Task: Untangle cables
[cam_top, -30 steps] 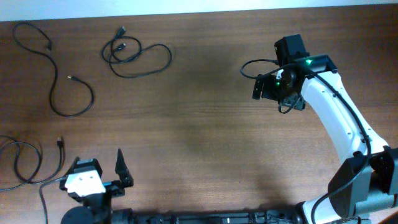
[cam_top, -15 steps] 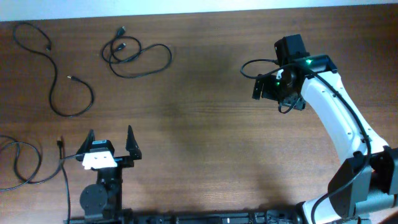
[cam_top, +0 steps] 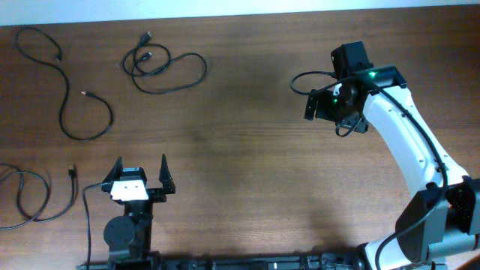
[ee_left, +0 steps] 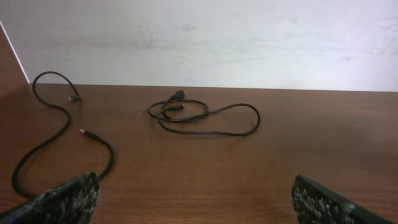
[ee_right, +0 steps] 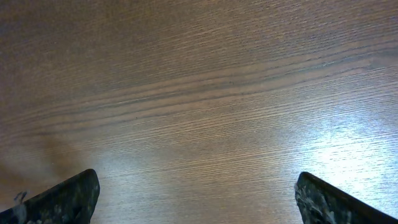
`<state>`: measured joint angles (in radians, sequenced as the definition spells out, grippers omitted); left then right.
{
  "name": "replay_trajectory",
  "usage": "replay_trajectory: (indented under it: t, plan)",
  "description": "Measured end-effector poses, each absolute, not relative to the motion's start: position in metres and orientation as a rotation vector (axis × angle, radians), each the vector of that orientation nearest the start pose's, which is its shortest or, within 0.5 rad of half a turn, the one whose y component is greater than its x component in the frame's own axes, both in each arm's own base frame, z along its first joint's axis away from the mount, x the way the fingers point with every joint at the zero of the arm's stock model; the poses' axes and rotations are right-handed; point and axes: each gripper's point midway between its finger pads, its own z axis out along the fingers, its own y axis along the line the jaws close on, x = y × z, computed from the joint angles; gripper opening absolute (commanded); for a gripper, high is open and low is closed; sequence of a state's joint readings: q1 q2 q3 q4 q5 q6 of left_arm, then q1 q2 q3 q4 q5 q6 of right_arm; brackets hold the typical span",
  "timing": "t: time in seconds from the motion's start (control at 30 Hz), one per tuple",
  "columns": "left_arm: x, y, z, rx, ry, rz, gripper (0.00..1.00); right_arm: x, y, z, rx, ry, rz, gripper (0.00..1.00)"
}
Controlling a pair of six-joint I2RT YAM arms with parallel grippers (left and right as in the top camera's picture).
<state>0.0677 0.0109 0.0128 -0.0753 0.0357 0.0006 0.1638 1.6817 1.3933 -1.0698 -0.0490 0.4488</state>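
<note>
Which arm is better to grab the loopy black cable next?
Left. The left arm's open fingers face the thin black looped cable, straight ahead in its wrist view. The right arm's fingers hang over bare brown wooden table, far on the other side.

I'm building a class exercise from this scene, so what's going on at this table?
Nothing is being handled right now on the wooden table. The left gripper is open and empty near the front edge, facing a looped cable. A long cable and a left-edge cable lie separately nearby. The right gripper hangs open over bare wood, away from every cable.
</note>
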Motion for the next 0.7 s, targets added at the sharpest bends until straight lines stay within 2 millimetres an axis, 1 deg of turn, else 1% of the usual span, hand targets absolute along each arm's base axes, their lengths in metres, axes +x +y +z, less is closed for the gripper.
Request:
replay_trajectory:
  t: [0.5,0.57,0.63,0.67,0.7]
  plan:
    - [0.246,0.010,0.159,-0.026,1.644,0.020,0.99,0.349,0.066,0.124,0.410,2.914,0.167,0.99]
    - [0.246,0.010,0.159,-0.026,1.643,0.020,0.99,0.339,0.069,0.122,0.409,2.954,0.184,0.99]
    - [0.246,0.010,0.159,-0.026,1.643,0.020,0.99,0.345,0.069,0.124,0.363,2.936,0.189,0.99]
    - [0.246,0.010,0.159,-0.026,1.643,0.020,0.99,0.351,0.071,0.126,0.308,2.910,0.195,0.99]
    - [0.246,0.010,0.159,-0.026,1.643,0.020,0.99,0.359,0.072,0.133,0.240,2.864,0.204,0.99]
